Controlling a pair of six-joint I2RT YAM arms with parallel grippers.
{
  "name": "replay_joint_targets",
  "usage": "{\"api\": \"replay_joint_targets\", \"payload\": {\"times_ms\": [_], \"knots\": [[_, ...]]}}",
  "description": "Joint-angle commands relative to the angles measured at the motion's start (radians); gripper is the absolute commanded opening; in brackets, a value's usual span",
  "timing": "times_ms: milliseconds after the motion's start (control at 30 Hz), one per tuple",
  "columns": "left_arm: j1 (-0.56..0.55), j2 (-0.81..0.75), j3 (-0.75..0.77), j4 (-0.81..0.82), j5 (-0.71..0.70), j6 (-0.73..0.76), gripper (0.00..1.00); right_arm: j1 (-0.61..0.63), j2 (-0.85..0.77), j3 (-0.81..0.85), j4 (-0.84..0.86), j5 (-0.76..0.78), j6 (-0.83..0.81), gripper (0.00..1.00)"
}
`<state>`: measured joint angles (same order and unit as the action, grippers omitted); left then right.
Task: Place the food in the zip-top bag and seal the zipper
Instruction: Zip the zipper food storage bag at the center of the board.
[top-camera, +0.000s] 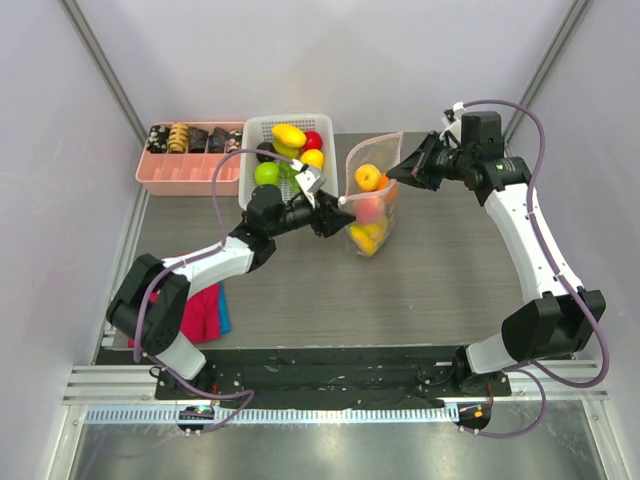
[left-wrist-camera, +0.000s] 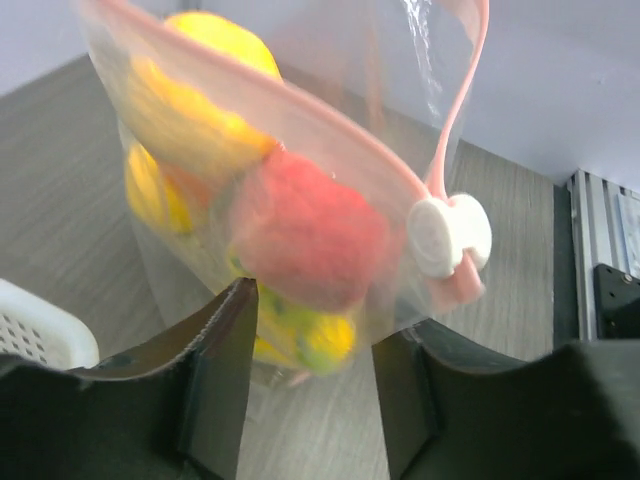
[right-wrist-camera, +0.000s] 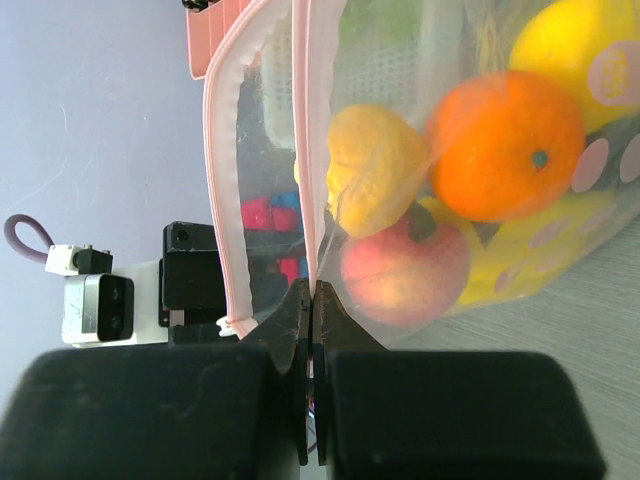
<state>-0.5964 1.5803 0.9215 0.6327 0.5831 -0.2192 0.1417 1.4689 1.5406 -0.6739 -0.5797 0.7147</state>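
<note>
Pinches the right gripper (right-wrist-camera: 312, 300) tight on the far-right end of the bag (top-camera: 372, 215) mouth, straddles the opposite end with the left gripper (left-wrist-camera: 315, 335) parted, slider (left-wrist-camera: 450, 235) just beside one finger (left-wrist-camera: 400, 400), leaving the zipper (left-wrist-camera: 300, 120) gaping lengthwise between both, fruit (right-wrist-camera: 508, 145) inside, near the middle of the table (top-camera: 450, 280) far edge.
</note>
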Motion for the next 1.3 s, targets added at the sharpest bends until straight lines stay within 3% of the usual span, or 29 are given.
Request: {"api": "replay_joint_targets", "payload": {"times_ms": [0,100,200,233,300,400,467,500,567,600,700,767,867,1133,1267], "knots": [[-0.017,0.024,0.048,0.194,-0.039,-0.012,0.49,-0.002,-0.050,-0.004,0.046,-0.025,0.006,0.01],[-0.023,0.035,0.075,0.202,-0.028,-0.008,0.46,-0.004,-0.048,-0.005,0.046,-0.028,0.002,0.01],[-0.023,0.035,0.089,0.202,-0.025,-0.011,0.25,-0.005,-0.044,0.001,0.046,-0.029,-0.004,0.01],[-0.023,0.027,0.089,0.199,-0.023,-0.011,0.12,-0.005,-0.042,0.001,0.046,-0.029,-0.009,0.01],[-0.023,0.015,0.088,0.179,-0.012,-0.006,0.02,-0.014,-0.042,0.001,0.046,-0.025,-0.015,0.01],[-0.023,-0.019,0.086,0.145,0.006,0.009,0.00,-0.033,-0.038,0.013,0.050,-0.022,-0.055,0.02],[-0.022,-0.042,0.088,0.099,0.036,0.020,0.00,-0.045,-0.033,0.035,0.050,-0.029,-0.128,0.14],[-0.022,-0.048,0.088,0.087,0.049,0.044,0.00,-0.051,-0.032,0.062,0.047,-0.032,-0.171,0.31],[-0.022,-0.069,0.086,0.044,0.069,0.070,0.00,-0.076,-0.036,0.090,0.046,-0.032,-0.308,0.50],[-0.022,-0.071,0.089,0.030,0.079,0.079,0.00,-0.080,-0.036,0.119,0.046,-0.032,-0.366,0.64],[-0.022,-0.077,0.105,-0.037,0.101,0.121,0.00,-0.086,-0.033,0.177,0.048,-0.081,-0.590,0.72],[-0.022,-0.080,0.112,-0.060,0.104,0.149,0.00,-0.080,-0.027,0.203,0.053,-0.242,-0.755,0.72],[-0.020,-0.080,0.129,-0.086,0.100,0.158,0.00,-0.010,-0.032,0.225,0.062,-0.304,-0.922,0.72],[-0.023,-0.080,0.125,-0.074,0.092,0.164,0.00,0.209,-0.114,0.109,0.033,-0.318,-1.372,0.69],[-0.026,-0.074,0.125,-0.070,0.086,0.167,0.00,0.248,-0.122,0.052,0.033,-0.332,-1.491,0.57]]}}
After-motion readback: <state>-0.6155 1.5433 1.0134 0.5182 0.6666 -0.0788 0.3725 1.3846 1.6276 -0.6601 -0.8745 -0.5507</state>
